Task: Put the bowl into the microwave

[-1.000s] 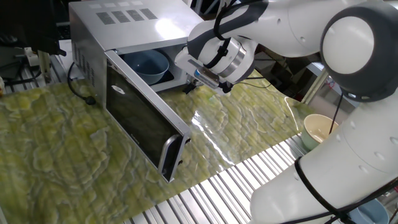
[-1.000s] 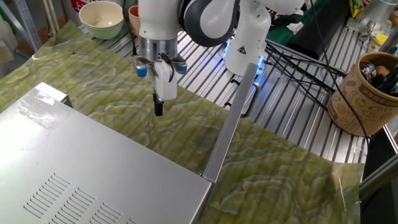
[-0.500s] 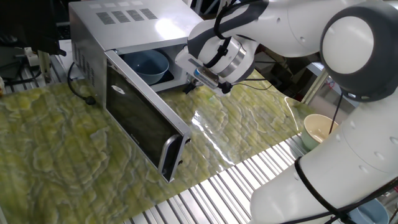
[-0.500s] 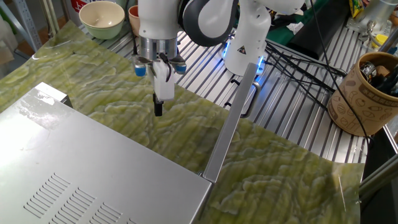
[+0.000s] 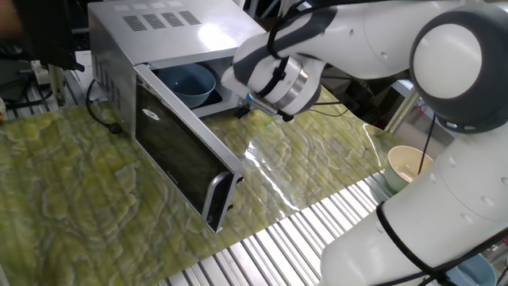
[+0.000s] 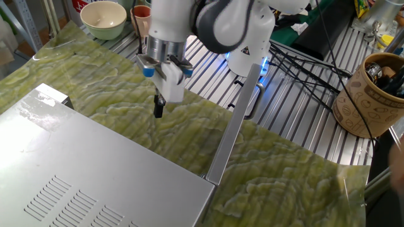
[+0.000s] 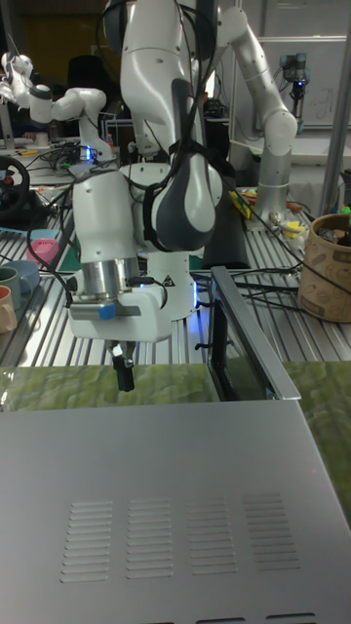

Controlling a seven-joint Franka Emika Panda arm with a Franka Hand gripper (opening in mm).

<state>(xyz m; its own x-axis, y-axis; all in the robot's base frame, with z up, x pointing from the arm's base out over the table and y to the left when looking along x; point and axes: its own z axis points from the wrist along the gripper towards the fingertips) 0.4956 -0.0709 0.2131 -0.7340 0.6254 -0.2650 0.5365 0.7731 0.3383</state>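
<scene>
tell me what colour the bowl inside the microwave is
Light blue; the bowl shows best in the fixed view facing the open microwave.

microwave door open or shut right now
Open. In one fixed view the microwave door swings out wide, and the bowl sits in the exposed cavity. The gripper hangs just outside the opening.

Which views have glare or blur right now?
One fixed view: bright glare streak on the green mat, arm slightly motion-blurred near the gripper. The other fixed view: sheen on the microwave top. Tall fixed view: dim, grainy, background soft.
</scene>
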